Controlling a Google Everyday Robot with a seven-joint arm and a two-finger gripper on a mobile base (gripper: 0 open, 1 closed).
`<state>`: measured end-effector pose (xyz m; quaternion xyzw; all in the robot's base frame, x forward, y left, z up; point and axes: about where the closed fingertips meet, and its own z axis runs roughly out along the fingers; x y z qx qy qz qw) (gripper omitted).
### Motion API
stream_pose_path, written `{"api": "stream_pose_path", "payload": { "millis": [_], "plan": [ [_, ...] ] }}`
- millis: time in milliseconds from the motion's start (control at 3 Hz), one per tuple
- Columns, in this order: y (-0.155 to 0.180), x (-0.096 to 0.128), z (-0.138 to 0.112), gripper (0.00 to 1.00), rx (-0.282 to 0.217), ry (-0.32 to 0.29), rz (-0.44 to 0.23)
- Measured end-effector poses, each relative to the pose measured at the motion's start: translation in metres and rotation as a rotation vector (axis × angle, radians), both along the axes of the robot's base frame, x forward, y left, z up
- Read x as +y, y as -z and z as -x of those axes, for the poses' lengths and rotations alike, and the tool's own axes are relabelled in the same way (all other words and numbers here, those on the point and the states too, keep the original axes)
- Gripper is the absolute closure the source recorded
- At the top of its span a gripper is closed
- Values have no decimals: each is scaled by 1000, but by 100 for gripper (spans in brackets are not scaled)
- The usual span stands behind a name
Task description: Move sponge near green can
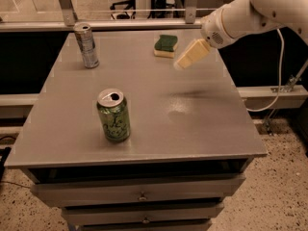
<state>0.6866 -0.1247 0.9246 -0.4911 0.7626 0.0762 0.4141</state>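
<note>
Hovering just beside sponge (166,45), gripper (185,60) hangs over table (202,129), open/shut can't tell, green can (114,115) well apart.

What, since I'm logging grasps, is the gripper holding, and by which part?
Nothing is held. The gripper hovers just right of the sponge, which lies on the table, apart from it.

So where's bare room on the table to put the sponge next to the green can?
Bare table lies right of the green can, out to the right edge, and between it and the silver can. The back right is crowded: the gripper hovers just beside the sponge there.
</note>
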Motion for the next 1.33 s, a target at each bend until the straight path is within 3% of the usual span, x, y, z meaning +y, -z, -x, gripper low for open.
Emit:
{"api": "stream_pose_path", "payload": {
  "millis": [667, 1333],
  "plan": [
    [43, 25, -99, 0, 26, 187, -152],
    [74, 28, -131, 5, 59, 285, -196]
  ]
}}
